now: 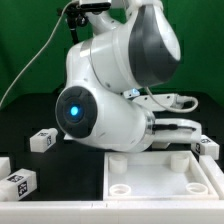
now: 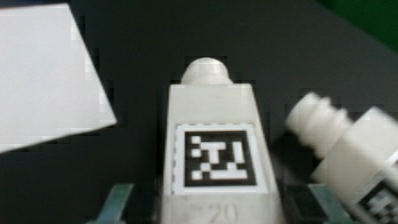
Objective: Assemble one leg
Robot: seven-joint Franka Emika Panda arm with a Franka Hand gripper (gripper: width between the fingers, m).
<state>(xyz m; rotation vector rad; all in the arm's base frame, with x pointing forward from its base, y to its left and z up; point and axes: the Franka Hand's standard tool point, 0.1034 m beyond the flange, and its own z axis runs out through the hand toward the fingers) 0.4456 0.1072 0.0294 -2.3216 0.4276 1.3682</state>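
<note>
In the wrist view a leg fills the middle: a white post with a black-and-white tag on its face and a rounded peg at its far end. It lies on the black table. My gripper is closed on the leg's near end. One finger stands on each side, pressed against the leg. A second leg lies close beside it. In the exterior view the arm hides the gripper and this leg.
The large white tray with round corner sockets lies in front, and a flat white panel's corner shows in the wrist view. Loose legs lie at the exterior view's left and right. The table is black.
</note>
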